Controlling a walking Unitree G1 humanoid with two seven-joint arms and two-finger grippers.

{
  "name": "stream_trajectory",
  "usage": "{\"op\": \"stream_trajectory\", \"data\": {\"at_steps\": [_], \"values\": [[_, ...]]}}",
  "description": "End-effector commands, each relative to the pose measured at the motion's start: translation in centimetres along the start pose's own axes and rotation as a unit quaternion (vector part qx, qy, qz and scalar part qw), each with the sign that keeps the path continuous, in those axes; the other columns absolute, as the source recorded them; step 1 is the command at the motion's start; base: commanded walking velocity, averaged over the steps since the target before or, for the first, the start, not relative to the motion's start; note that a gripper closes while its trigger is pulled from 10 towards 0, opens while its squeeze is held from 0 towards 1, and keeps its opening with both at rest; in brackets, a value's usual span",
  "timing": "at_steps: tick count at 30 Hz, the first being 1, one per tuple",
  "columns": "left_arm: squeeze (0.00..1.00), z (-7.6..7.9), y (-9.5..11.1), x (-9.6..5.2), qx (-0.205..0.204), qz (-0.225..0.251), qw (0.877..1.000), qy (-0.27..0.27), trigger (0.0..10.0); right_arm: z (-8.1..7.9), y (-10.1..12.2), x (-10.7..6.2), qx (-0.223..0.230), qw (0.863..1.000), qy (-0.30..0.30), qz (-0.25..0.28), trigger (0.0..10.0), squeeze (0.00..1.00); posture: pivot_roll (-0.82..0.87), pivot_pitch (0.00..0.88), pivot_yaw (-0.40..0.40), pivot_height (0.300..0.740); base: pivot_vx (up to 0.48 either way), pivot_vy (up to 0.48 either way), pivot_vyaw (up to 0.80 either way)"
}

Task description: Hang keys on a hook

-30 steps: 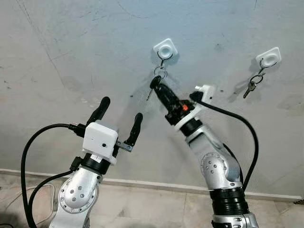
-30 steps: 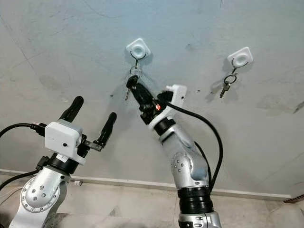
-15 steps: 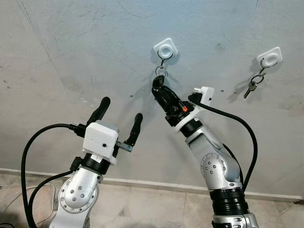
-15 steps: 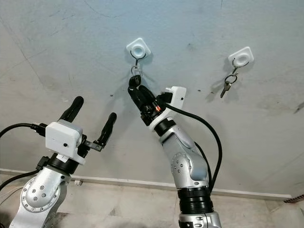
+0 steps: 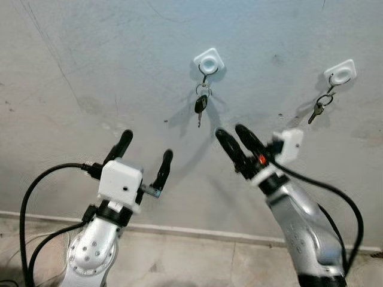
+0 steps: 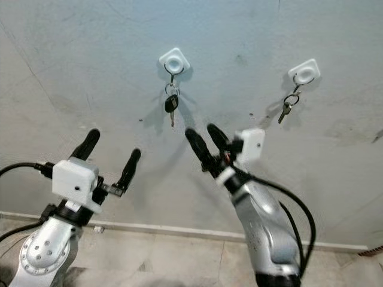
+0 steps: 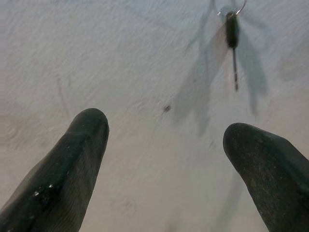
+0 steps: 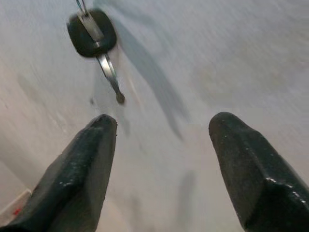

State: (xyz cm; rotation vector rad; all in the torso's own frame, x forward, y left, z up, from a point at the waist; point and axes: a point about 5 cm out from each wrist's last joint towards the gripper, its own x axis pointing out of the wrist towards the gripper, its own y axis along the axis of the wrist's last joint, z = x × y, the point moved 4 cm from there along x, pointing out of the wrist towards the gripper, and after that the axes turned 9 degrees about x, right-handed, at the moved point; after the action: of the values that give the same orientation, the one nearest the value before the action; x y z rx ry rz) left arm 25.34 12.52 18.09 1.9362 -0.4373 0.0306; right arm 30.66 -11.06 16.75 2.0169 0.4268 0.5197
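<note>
Key (image 5: 200, 105) hanging on hook (image 5: 208, 62) | right pincer (image 5: 235, 141) spread, raised below it | left pincer (image 5: 143, 154) spread, raised

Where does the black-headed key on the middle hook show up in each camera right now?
Left eye view: black-headed key hanging from the white hook, upper centre.
Right eye view: key left of centre, under the hook.
Left wrist view: key near the top right corner.
Right wrist view: key at the upper left.
Shared landmark: the grey wall.

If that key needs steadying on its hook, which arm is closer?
Right. The right gripper sits open just below the black-headed key hanging from the hook; the left gripper is farther off.
</note>
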Motion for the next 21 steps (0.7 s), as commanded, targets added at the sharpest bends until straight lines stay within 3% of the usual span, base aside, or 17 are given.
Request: {"op": "stream_trajectory", "data": {"at_steps": [1, 4, 8, 13, 20, 21], "values": [[0.0, -0.2, 0.0, -0.2, 0.003, -0.002, 1.0, -0.001, 10.0, -0.8, 0.6, -0.1, -0.013, 1.0, 0.012, 0.004, 10.0, 1.0, 0.12, 0.126, 0.012, 0.74, 0.0, 0.0, 0.0], [0.0, -0.1, -0.9, -1.2, 0.016, -0.028, 0.999, 0.004, 10.0, -1.3, 0.5, -2.1, -0.051, 0.999, -0.002, -0.008, 10.0, 1.0, 0.11, 0.129, 0.015, 0.74, 0.0, 0.0, 0.0], [0.0, 0.2, -1.6, -1.9, 0.008, -0.048, 0.999, 0.006, 10.0, -1.5, 0.2, -3.1, -0.075, 0.997, -0.02, -0.014, 10.0, 1.0, 0.11, 0.129, 0.015, 0.74, 0.0, 0.0, 0.0], [0.0, 0.3, -2.9, -2.5, 0.003, -0.088, 0.996, 0.008, 10.0, -0.2, -0.2, -5.0, -0.094, 0.991, -0.096, -0.019, 10.0, 1.0, 0.11, 0.131, 0.013, 0.74, 0.0, 0.0, 0.0], [0.0, 0.4, -3.7, -2.8, -0.002, -0.107, 0.994, 0.001, 10.0, 0.7, -0.2, -5.5, -0.112, 0.985, -0.125, -0.027, 10.0, 1.0, 0.1, 0.134, 0.019, 0.74, 0.0, 0.0, 0.0], [0.0, 0.5, -3.7, -2.6, -0.003, -0.106, 0.994, 0.0, 10.0, 1.1, -0.2, -5.5, -0.114, 0.984, -0.134, -0.03, 10.0, 0.73, 0.1, 0.133, 0.019, 0.74, 0.0, 0.0, -0.58]]}}
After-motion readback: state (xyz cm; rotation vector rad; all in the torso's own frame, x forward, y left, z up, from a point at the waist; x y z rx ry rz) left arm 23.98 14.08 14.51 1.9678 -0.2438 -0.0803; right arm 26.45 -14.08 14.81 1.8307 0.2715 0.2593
